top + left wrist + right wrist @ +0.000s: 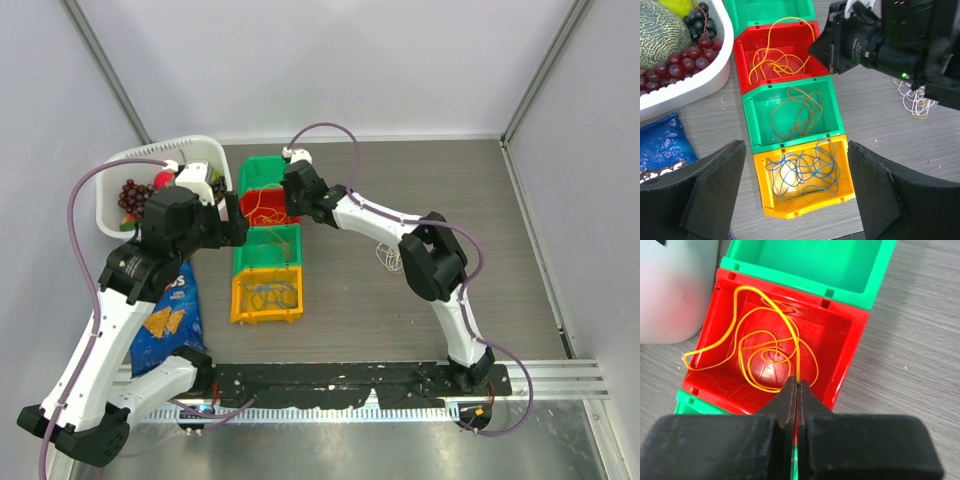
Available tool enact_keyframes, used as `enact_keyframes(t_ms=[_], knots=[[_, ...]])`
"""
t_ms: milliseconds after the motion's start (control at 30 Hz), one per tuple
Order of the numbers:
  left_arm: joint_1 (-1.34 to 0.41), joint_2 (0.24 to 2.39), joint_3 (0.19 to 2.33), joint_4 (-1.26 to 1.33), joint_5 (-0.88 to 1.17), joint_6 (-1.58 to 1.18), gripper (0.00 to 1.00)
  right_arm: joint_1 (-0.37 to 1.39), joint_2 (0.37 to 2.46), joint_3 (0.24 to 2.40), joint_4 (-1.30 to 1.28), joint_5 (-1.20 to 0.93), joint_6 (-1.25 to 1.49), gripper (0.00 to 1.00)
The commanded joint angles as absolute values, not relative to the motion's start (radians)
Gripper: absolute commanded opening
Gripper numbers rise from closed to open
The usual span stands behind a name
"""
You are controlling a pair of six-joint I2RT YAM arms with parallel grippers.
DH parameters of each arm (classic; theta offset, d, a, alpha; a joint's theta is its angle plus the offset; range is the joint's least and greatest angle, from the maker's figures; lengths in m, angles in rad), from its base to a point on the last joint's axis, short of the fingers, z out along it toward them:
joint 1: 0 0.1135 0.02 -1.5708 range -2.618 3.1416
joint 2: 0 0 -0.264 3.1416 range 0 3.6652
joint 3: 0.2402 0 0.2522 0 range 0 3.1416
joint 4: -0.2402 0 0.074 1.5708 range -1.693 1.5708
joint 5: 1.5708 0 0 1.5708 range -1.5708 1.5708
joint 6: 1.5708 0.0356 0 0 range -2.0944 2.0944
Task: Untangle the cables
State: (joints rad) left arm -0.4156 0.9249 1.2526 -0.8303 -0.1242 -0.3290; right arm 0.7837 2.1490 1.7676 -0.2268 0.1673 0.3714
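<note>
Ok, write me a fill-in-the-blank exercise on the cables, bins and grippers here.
1. The right gripper is shut on the yellow cable that coils in the red bin; the left gripper is ___.
2. The blue cable fills the yellow bin; the orange cable lies in the green bin ___ it and the red one.
3. The white cable lies outside the bins, on the ___.
Missing: open; between; table.

The right claw blocks the red bin; bare table beyond the right arm lies open.
</note>
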Motion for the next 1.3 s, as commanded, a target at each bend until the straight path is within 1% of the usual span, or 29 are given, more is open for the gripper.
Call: enact_keyframes(t_ms=[0,133,200,267,333,367,400,500,533,567,600,633,667,700,733,767,800,833,867,900,1000,1133,1167,1200,1267], knots=[[-0.411,0.910,1.249,-0.816,-0.147,-0.316,0.86,0.805,2.195,1.879,-0.256,0.176,0.387,0.01],[-0.410,0.908,1.250,-0.808,-0.146,-0.314,0.87,0.824,2.215,1.930,-0.348,0.216,0.391,0.01],[-0.411,0.905,1.250,-0.792,-0.141,-0.314,0.88,0.833,2.214,1.962,-0.403,0.248,0.388,0.03],[-0.411,0.904,1.246,-0.767,-0.133,-0.322,0.88,0.836,2.198,1.970,-0.431,0.261,0.379,0.17],[-0.410,0.905,1.239,-0.743,-0.124,-0.336,0.88,0.838,2.175,1.985,-0.457,0.265,0.374,0.42],[-0.410,0.904,1.235,-0.730,-0.118,-0.348,0.88,0.836,2.168,1.993,-0.487,0.271,0.374,0.48],[-0.411,0.902,1.232,-0.726,-0.111,-0.359,0.88,0.838,2.157,2.023,-0.506,0.272,0.374,0.58],[-0.411,0.887,1.195,-0.687,-0.040,-0.397,0.90,0.835,2.120,2.057,-0.624,0.287,0.390,0.65],[-0.410,0.879,1.174,-0.664,-0.006,-0.405,0.90,0.828,2.100,2.007,-0.635,0.302,0.397,0.66],[-0.410,0.871,1.152,-0.641,0.042,-0.419,0.90,0.830,2.030,1.952,-0.615,0.319,0.397,0.67],[-0.411,0.861,1.125,-0.611,0.073,-0.439,0.90,0.827,1.991,1.840,-0.562,0.339,0.397,0.69],[-0.411,0.850,1.100,-0.579,0.110,-0.458,0.90,0.819,1.903,1.771,-0.534,0.357,0.400,0.71],[-0.411,0.841,1.071,-0.551,0.147,-0.486,0.90,0.812,1.852,1.668,-0.506,0.406,0.409,0.71],[-0.411,0.833,1.039,-0.508,0.199,-0.521,0.90,0.784,1.774,1.602,-0.496,0.420,0.437,0.72],[-0.413,0.833,1.019,-0.477,0.236,-0.549,0.90,0.761,1.728,1.485,-0.468,0.419,0.455,0.71],[-0.414,0.834,0.996,-0.453,0.273,-0.598,0.90,0.697,1.644,1.376,-0.456,0.410,0.501,0.70],[-0.420,0.838,0.970,-0.421,0.297,-0.633,0.90,0.663,1.609,1.311,-0.431,0.366,0.529,0.70],[-0.434,0.841,0.947,-0.393,0.308,-0.662,0.90,0.585,1.536,1.195,-0.417,0.341,0.585,0.67],[-0.455,0.842,0.924,-0.362,0.310,-0.690,0.90,0.551,1.507,1.151,-0.404,0.293,0.613,0.66],[-0.481,0.850,0.908,-0.338,0.307,-0.710,0.90,0.499,1.444,1.062,-0.394,0.279,0.635,0.65],[-0.613,0.896,0.896,-0.311,0.256,-0.724,0.90,0.450,1.324,0.922,-0.350,0.244,0.637,0.66],[-0.816,1.007,0.913,-0.282,0.114,-0.715,0.90,0.370,1.285,0.802,-0.292,0.190,0.591,0.66],[-0.837,1.026,0.920,-0.282,0.092,-0.716,0.90,0.367,1.285,0.772,-0.238,0.152,0.574,0.65],[-0.882,1.066,0.931,-0.281,0.063,-0.715,0.89,0.365,1.301,0.767,-0.223,0.147,0.531,0.63],[-0.931,1.124,0.963,-0.284,0.008,-0.689,0.87,0.365,1.336,0.765,-0.190,0.146,0.488,0.61]])
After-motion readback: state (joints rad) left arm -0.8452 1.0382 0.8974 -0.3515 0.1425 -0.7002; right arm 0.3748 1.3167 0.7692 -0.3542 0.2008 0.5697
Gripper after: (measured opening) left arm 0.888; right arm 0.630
